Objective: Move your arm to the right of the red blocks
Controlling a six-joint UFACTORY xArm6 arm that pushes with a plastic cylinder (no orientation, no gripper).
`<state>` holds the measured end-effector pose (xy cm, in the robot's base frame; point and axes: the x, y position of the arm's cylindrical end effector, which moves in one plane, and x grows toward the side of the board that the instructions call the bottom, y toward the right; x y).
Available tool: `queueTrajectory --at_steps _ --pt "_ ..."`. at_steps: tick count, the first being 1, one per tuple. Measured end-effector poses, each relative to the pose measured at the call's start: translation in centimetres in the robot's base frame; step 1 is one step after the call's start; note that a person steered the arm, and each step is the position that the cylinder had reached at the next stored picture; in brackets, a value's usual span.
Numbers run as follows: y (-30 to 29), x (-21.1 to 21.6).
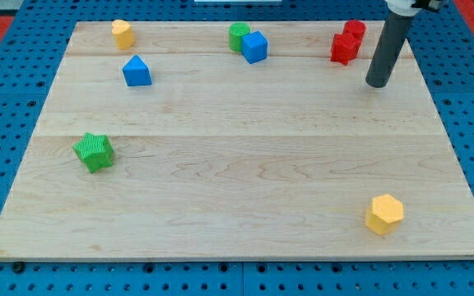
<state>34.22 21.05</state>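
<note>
Two red blocks sit together near the view's top right: one red block (355,30) at the back and a second red block (343,48) just in front of it, touching. My tip (378,84) rests on the board to the right of them and a little toward the view's bottom, apart from both. The dark rod rises from it toward the view's top right.
A wooden board (237,205) lies on a blue pegboard. A yellow block (123,33) is at top left, a blue block (137,71) below it, a green block (239,36) touching a blue cube (255,47) at top centre, a green star (95,151) at left, a yellow hexagon (384,214) at bottom right.
</note>
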Motion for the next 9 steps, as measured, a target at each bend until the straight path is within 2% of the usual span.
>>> queueTrajectory --at_steps 2,4,5,7,9 --pt "0.3 -0.9" --pt "6.1 -6.9" --pt "6.2 -7.2" --pt "1.0 -7.5" --pt "-10.1 -7.4"
